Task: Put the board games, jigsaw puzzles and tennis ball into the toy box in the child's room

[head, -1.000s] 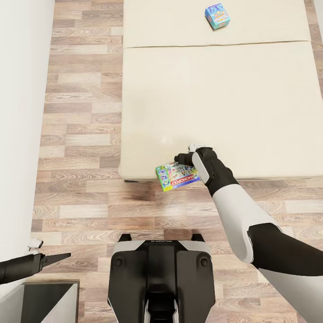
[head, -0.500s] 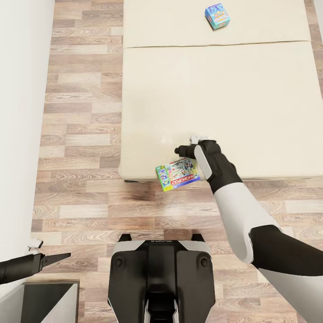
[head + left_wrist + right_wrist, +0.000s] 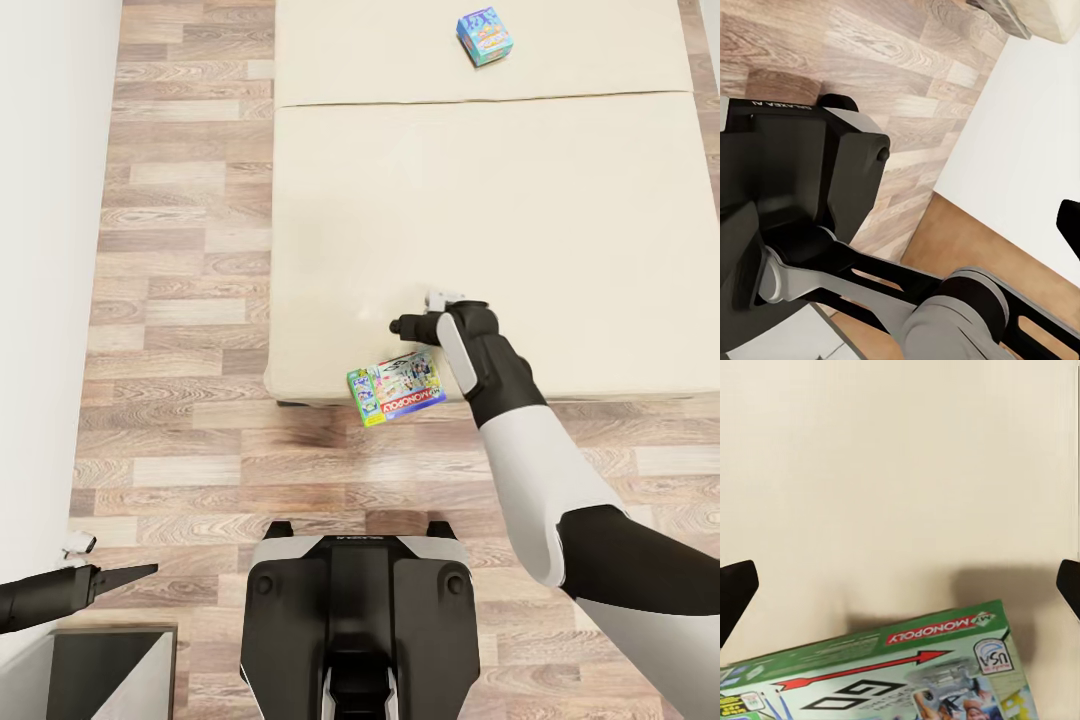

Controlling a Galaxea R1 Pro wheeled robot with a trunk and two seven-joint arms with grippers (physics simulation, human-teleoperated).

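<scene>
— Where is the Monopoly box (image 3: 396,388)?

— It lies flat at the near edge of the bed (image 3: 480,230), one corner over the wooden floor (image 3: 180,300). Your right gripper (image 3: 405,325) hangs just beyond it, fingers (image 3: 736,589) spread wide, holding nothing.

— And the second board game (image 3: 485,36)?

— At the far end of the mattress, well apart.

— Your left gripper (image 3: 130,573)?

— Low beside the robot's base (image 3: 358,620); its fingers are spread wide, empty.

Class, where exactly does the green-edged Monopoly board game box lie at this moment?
In the head view, the green-edged Monopoly board game box lies at the near edge of the beige bed, overhanging the wooden floor, just beside the right gripper.
</scene>
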